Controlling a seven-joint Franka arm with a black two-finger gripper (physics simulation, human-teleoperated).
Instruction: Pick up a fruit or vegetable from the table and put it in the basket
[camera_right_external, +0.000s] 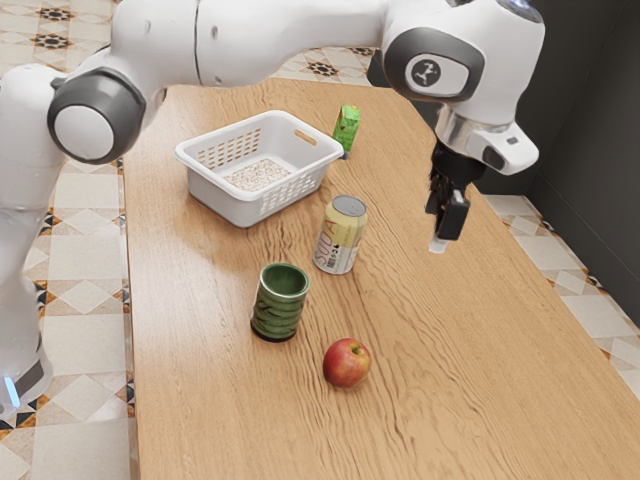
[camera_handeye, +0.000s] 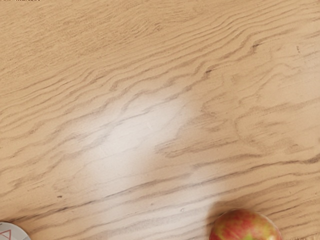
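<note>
Exterior view: a red apple (camera_right_external: 347, 363) is seen on the wooden bench (camera_right_external: 480, 400), lower than the raised gripper (camera_right_external: 438, 246) — toward the exterior view's left and nearer the camera.
Apple shape: roundish, with no long axis to be matched.
Gripper: nothing seen held; whether parted or closed cannot be told.
White basket (camera_right_external: 215, 195): placed well apart from the apple.

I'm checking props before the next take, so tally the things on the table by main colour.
Green: 2 (cup, carton)
White: 1 (basket)
Red: 1 (apple)
Yellow: 1 (can, pale toward its base)
Total: 5
</note>
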